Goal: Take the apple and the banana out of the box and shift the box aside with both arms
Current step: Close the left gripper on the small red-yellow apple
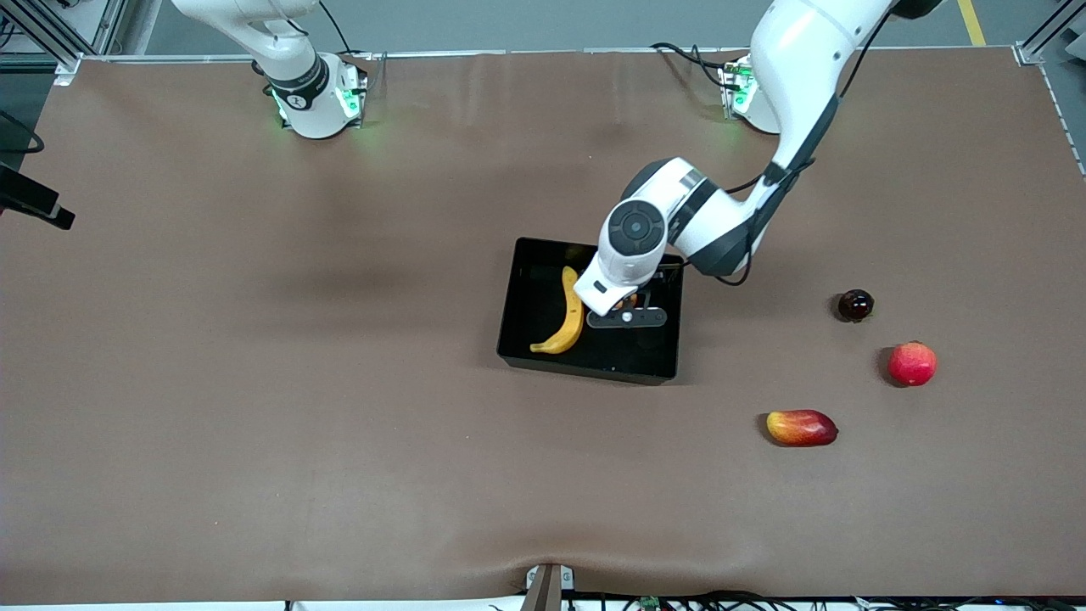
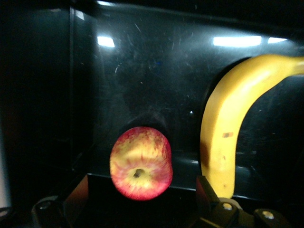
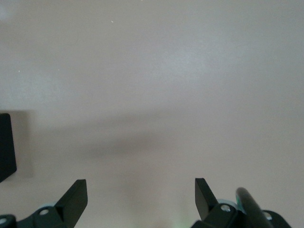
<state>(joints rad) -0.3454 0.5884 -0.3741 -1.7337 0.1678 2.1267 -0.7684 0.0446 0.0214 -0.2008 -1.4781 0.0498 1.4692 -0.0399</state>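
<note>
The black box stands near the table's middle. The yellow banana lies in it, toward the right arm's end. My left gripper is above the box beside the banana. In the left wrist view the fingers are spread wide, and the small red-yellow apple sits between them without touching either, against the box's glossy floor; the banana lies beside it. My right gripper is open and empty over bare brown table, with the box's corner at the view's edge. It is at the front view's left edge.
An oblong red-yellow mango, a pink-red round fruit and a small dark round fruit lie on the table toward the left arm's end. The right arm's base stands at the table's back edge.
</note>
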